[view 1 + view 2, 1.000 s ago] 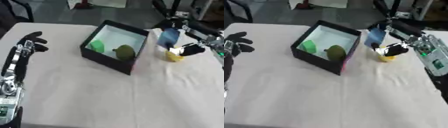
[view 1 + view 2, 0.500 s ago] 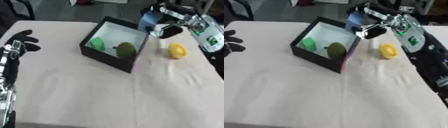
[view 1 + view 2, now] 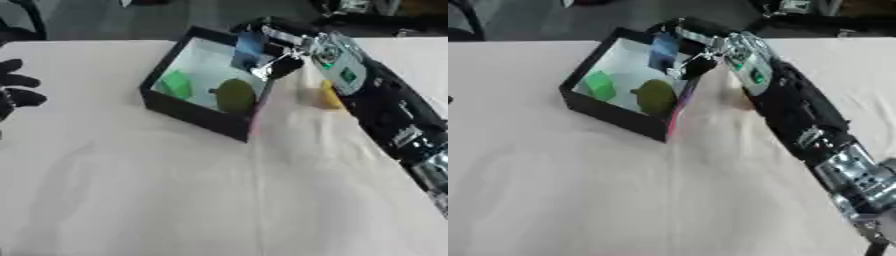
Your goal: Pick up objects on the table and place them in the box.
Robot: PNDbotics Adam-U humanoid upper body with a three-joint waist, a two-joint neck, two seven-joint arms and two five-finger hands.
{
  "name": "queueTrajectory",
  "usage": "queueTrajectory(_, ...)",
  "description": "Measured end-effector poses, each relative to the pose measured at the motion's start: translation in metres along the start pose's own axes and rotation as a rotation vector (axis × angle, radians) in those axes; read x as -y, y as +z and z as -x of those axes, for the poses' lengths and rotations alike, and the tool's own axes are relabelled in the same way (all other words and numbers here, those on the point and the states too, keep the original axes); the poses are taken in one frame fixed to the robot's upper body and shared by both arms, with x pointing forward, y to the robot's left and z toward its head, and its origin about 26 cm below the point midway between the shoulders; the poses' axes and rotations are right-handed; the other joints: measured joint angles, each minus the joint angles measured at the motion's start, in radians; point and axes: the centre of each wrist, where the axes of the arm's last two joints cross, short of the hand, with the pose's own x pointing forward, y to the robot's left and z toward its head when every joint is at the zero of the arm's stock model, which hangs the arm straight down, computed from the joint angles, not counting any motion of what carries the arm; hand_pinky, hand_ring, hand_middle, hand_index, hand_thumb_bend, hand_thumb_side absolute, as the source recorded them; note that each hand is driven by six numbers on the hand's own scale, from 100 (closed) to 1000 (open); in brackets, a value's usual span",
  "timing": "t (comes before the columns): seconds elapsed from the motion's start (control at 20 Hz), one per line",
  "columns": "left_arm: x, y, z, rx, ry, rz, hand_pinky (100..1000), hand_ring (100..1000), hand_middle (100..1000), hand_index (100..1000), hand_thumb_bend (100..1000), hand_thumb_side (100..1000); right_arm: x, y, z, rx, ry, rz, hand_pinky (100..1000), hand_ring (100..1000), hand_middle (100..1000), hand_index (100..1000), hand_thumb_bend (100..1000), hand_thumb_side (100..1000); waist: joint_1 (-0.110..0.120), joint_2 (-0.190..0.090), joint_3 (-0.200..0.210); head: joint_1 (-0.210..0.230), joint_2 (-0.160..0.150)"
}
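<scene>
A black box [image 3: 198,114] with a pale floor stands on the table's far middle. Inside it lie a green thing [image 3: 177,84] and an olive-green rounded thing [image 3: 234,95]. My right hand [image 3: 278,46] reaches over the box's right wall, its fingers curled round a blue object [image 3: 248,49] held above the box's inside. A yellow thing [image 3: 329,96] lies on the cloth just right of the box, partly hidden by my right forearm. My left hand [image 3: 12,88] shows at the left edge with its fingers spread and nothing in it.
A pale cloth [image 3: 175,195] covers the table and is creased in front of the box. My right forearm [image 3: 807,125] crosses the right side of the table. Dark floor and furniture lie beyond the far edge.
My right hand has carried the blue object leftward from beside the yellow thing to above the box. The yellow thing stays on the cloth. The camera has shifted too.
</scene>
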Motion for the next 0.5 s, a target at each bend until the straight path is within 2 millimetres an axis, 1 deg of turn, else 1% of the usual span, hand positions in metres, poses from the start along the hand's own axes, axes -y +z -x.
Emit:
queueTrajectory(0.15, 0.0008, -0.0002, -0.0008, 0.003, 0.004, 0.000, 687, 587, 621, 857, 100, 987, 0.0000, -0.0005, -0.0005, -0.050, 0.066, 0.048, 922, 992, 994, 974, 100, 200, 0.000, 0.000, 0.001, -0.003, 0.000)
queueTrajectory(0.3, 0.0007, -0.0002, -0.0013, 0.004, 0.003, 0.000, 686, 587, 620, 857, 100, 987, -0.0007, -0.0009, -0.0010, -0.081, 0.094, 0.106, 934, 1000, 1000, 974, 100, 198, 0.000, 0.000, 0.000, -0.003, 0.000)
queueTrajectory(0.5, 0.0007, 0.0000, -0.0011, 0.003, 0.003, 0.000, 686, 587, 620, 857, 100, 988, -0.0021, 0.0019, -0.0008, -0.102, 0.089, 0.152, 933, 1000, 1000, 975, 100, 198, 0.000, 0.000, -0.014, 0.000, 0.000)
